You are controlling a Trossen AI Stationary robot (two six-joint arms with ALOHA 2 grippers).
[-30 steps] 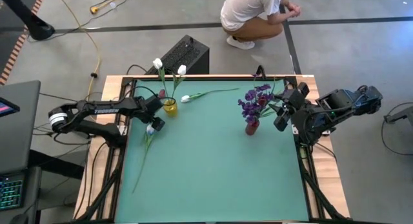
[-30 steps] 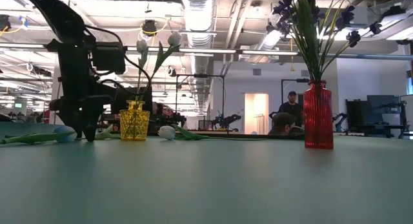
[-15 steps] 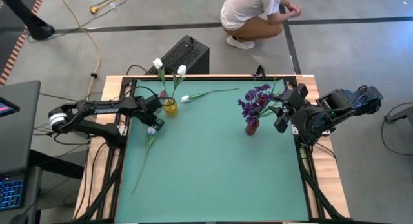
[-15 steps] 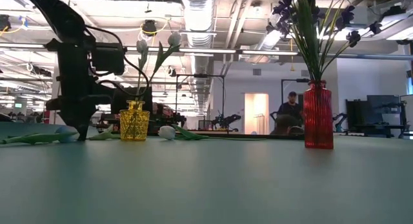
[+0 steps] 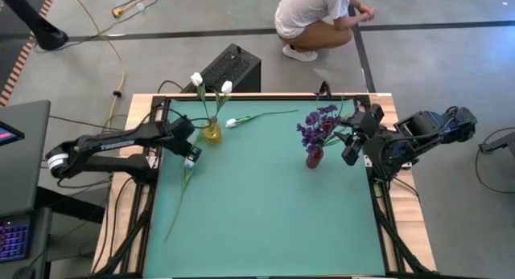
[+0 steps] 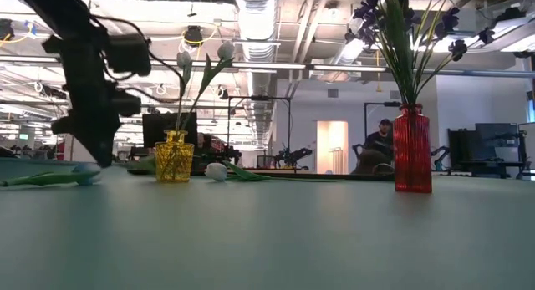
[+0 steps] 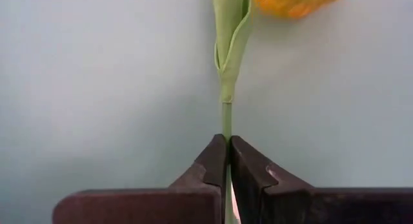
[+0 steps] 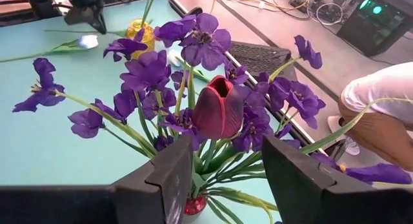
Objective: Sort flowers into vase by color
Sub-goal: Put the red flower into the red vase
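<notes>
Our left gripper [image 7: 228, 161], jaws now clamped on the stem of the red tulip, has begun rising toward the yellow vase [image 5: 212, 133], while our right gripper [image 8: 222, 169] waits, jaws apart, beside the red vase [image 5: 314, 158]

In the left wrist view the thin green stem [image 7: 226, 121] disappears between the closed dark fingers [image 7: 213, 166] of the left gripper [image 7: 228, 161], and the flower's head lies beyond the frame. The yellow glass vase [image 7: 298, 1] shows only as a blurred orange patch cut by the picture's edge. In the right wrist view the small red vase [image 8: 195, 204] is almost wholly hidden behind the right gripper's [image 8: 226, 166] dark fingers and purple blooms [image 8: 200, 37]. The crouching person [image 5: 314, 18] is cut off at the high view's edge.
</notes>
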